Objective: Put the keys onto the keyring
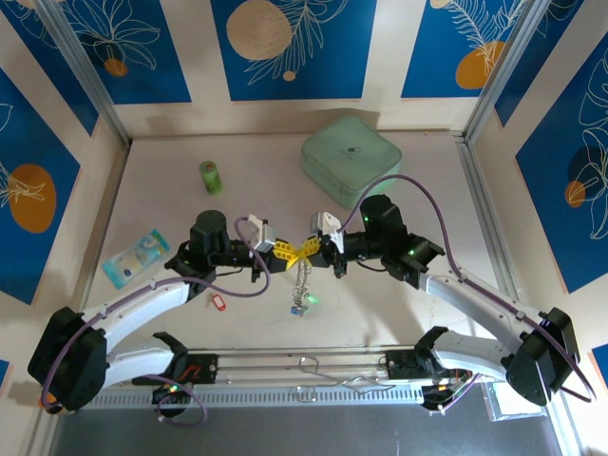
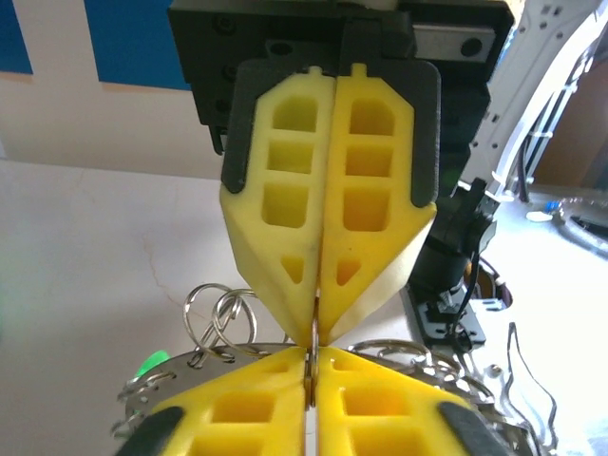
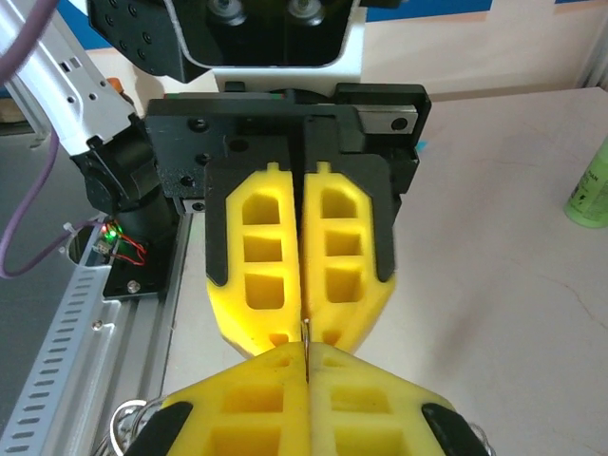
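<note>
Two white robot arms lean over a pale table (image 1: 370, 309) and meet nose to nose at its middle. The left arm (image 1: 133, 309) reaches in from the near left corner, the right arm (image 1: 475, 299) from the near right. Behind them, towards the back wall, lies a pale green box (image 1: 351, 161) with rounded corners. A slotted metal rail (image 1: 266, 366) runs along the near edge between the two bases.

The left gripper (image 1: 288, 254) and the right gripper (image 1: 316, 250) point straight at each other, their yellow tips all but touching. Each has its jaws pressed together. In both wrist views a thin sliver of metal stands in the seam between the pads (a bright line, no wider than the seam itself), so each pair is pinching the keyring (image 1: 302, 275).

The ring hangs down from that meeting point. From the left wrist, its jagged silvery rim spreads out either side of the left fingers (image 2: 237, 408), with two thin wire loops (image 2: 214, 318) standing just left of them.

A blue-and-white packet (image 1: 136, 256) lies at the table's left side, beside the left arm. A green cylinder (image 1: 210, 177) stands upright further back. At the ring's lower end hang keys (image 1: 302, 306), one with a pale green tag (image 1: 312, 300) and one with a blue tag (image 1: 297, 311). A red-tagged key (image 1: 217, 301) lies apart on the table, just beside the left arm.
</note>
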You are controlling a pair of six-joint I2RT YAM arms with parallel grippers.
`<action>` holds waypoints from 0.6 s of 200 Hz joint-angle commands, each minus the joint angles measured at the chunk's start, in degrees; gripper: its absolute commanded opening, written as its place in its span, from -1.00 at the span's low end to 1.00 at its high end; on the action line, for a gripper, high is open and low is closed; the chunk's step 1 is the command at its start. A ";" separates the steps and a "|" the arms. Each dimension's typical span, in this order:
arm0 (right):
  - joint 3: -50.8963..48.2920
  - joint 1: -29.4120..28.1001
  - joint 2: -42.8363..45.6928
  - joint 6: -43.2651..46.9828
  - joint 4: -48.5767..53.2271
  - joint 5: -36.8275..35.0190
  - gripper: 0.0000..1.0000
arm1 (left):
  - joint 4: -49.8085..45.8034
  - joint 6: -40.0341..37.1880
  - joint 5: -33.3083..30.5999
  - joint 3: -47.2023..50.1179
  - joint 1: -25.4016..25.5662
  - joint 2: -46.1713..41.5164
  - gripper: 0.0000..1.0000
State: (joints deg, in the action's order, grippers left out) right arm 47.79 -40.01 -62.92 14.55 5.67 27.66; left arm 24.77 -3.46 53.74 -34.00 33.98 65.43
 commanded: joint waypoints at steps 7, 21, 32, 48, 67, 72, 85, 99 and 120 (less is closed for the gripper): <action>2.02 -0.68 0.50 1.41 0.43 -1.05 -1.00 | 1.96 -1.38 -0.14 0.29 0.12 -1.53 -1.00; 1.07 -0.07 1.84 0.39 0.47 -4.24 -0.73 | 1.54 -2.74 -2.84 0.63 0.20 -2.95 -1.00; -0.21 1.06 3.61 -0.48 0.75 -6.77 -0.33 | 0.58 -5.66 -6.59 1.14 0.66 -4.83 -1.00; -2.74 2.40 6.75 -0.51 0.79 -11.63 -0.14 | -1.86 -12.53 -14.43 2.19 2.36 -8.08 -1.00; -6.40 2.46 10.29 3.54 0.62 -15.33 -0.14 | -5.69 -21.04 -24.34 2.61 4.74 -10.58 -1.00; -7.05 2.05 11.04 5.08 0.61 -16.17 -0.14 | -5.30 -22.89 -26.52 3.02 5.28 -10.88 -1.00; -8.35 0.60 12.55 8.97 1.34 -17.50 -0.15 | -3.17 -27.39 -31.04 4.94 6.41 -11.59 -1.00; -9.33 -1.11 13.16 11.56 0.82 -19.01 -0.17 | -2.13 -32.44 -32.87 6.40 7.50 -12.02 -1.00; -9.66 -2.83 12.92 14.98 -0.52 -18.89 -0.26 | 0.74 -38.30 -33.58 8.81 9.14 -12.61 -1.00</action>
State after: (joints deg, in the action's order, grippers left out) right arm 38.98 -41.06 -50.37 23.07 6.07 11.38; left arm 21.10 -30.44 25.23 -27.55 41.36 54.06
